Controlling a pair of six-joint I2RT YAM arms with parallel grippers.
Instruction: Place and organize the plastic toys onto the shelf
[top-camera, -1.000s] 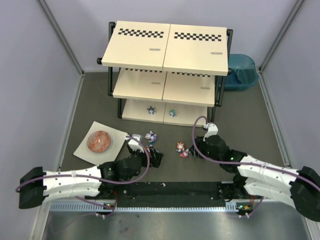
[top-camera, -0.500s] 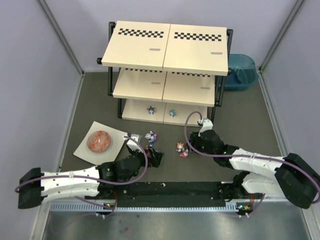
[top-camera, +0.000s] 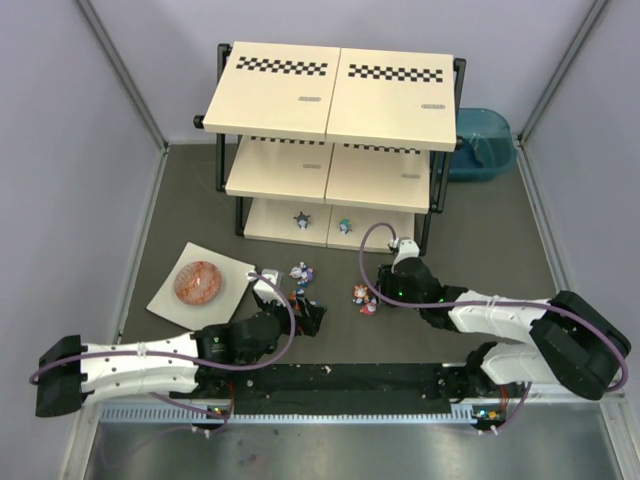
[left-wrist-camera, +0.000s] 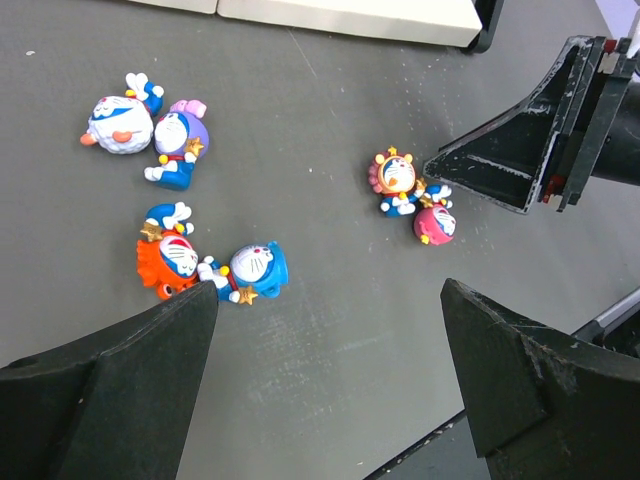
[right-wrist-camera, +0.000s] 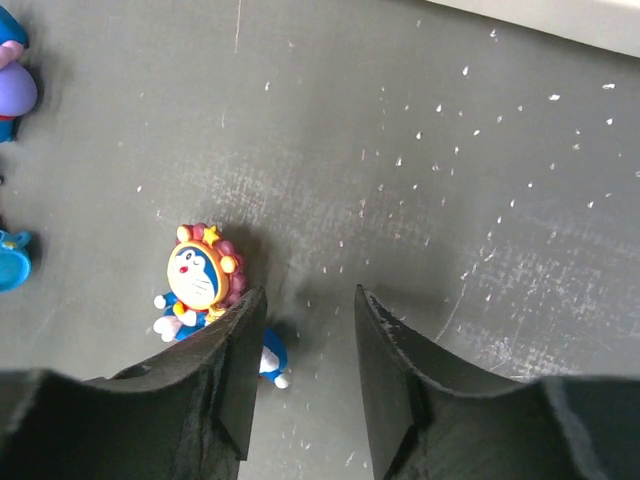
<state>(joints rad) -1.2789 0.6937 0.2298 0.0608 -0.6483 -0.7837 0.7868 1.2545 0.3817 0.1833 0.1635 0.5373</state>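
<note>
Four loose toys: white-headed toy (left-wrist-camera: 118, 112), purple-headed toy (left-wrist-camera: 180, 135), orange toy (left-wrist-camera: 168, 262) and blue toy (left-wrist-camera: 258, 268) lie on the worktop (left-wrist-camera: 330, 120), in front of the shelf (top-camera: 330, 95), towards its left half.
Your left claw (left-wrist-camera: 330, 300): spread wide, empty, over those four.
Paired toys: maned toy (left-wrist-camera: 395, 175) touches pink toy (left-wrist-camera: 435, 225), in front of the shelf's right half.
Your right claw (right-wrist-camera: 310, 300): narrowly parted, empty, just beside the maned toy.

My right gripper (right-wrist-camera: 305, 298) has slid in from the right toward the maned toy (right-wrist-camera: 200, 275). A second ago it was a little way off. Now one finger (right-wrist-camera: 225, 350) sits just beside the toy, and my right arm (top-camera: 500, 320) has folded in behind it.
</note>
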